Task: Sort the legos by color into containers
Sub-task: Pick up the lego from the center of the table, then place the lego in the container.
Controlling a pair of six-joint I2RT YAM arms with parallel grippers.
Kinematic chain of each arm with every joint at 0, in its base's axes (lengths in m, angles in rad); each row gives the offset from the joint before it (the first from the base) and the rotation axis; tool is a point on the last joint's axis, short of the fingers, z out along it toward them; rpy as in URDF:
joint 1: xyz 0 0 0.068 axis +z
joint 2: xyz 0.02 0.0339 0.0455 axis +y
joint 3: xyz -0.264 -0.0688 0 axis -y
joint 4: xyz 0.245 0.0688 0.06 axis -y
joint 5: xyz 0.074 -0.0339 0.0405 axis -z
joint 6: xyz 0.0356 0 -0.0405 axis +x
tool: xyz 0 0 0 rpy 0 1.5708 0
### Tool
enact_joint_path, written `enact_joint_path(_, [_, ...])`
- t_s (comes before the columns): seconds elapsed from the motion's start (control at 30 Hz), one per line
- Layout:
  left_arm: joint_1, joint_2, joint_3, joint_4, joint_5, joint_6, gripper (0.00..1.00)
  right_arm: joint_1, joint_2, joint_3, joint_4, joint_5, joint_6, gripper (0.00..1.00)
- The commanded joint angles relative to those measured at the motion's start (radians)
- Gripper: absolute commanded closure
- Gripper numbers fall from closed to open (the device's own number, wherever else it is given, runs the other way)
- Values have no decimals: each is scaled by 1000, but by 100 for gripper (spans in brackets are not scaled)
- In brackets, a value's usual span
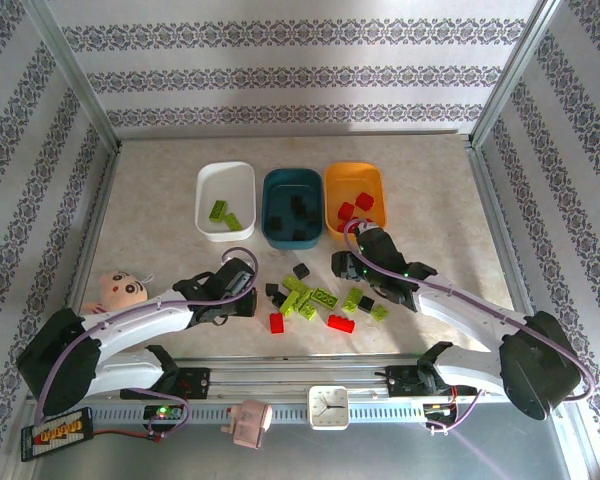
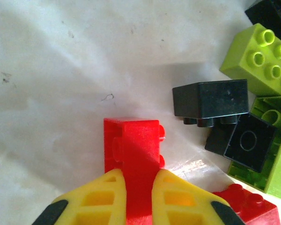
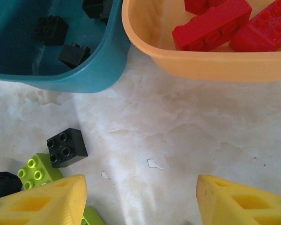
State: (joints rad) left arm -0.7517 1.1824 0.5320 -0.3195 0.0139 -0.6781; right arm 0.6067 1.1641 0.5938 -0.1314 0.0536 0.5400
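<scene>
My left gripper (image 2: 139,176) is shut on a red lego (image 2: 133,140) that rests on the table. From above, the left gripper (image 1: 263,312) is at the left end of a loose pile of red, lime green and black legos (image 1: 320,298). My right gripper (image 3: 140,187) stands open over bare table, just short of the teal container (image 3: 79,75) and the orange container (image 3: 210,65). From above, the right gripper (image 1: 348,250) is near the orange container (image 1: 332,190). The white container (image 1: 205,190) holds green legos, the teal container (image 1: 270,215) black ones, the orange one red ones.
A cartoon doll (image 1: 120,290) lies at the left beside my left arm. A small clock (image 1: 329,406), a pink object (image 1: 250,420) and a battery pack (image 1: 55,432) sit on the near rail. Metal frame posts and patterned walls enclose the table.
</scene>
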Motion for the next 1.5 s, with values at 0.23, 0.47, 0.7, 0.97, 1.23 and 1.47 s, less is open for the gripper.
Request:
enact_joint_path(0.23, [-8, 56, 19, -12, -19, 24, 62, -3, -60, -22, -8, 31, -10, 37])
enact_joint_path(0.47, [-8, 121, 15, 17, -45, 35, 68, -11, -77, -27, -8, 27, -11, 36])
enact_joint_path(0.7, [-8, 22, 139, -66, -50, 72, 81, -24, -136, -44, -11, 31, 0, 36])
enact_joint_path(0.97, [17, 227, 512, -33, -8, 196, 80, -36, -195, -80, -5, 60, 24, 36])
enact_joint_path(1.23, [61, 691, 1010, 16, 153, 231, 82, -42, -187, -88, 3, 50, 24, 36])
enact_joint_path(1.47, [79, 1027, 1458, -124, 173, 232, 82, -48, -177, -88, 6, 36, 22, 36])
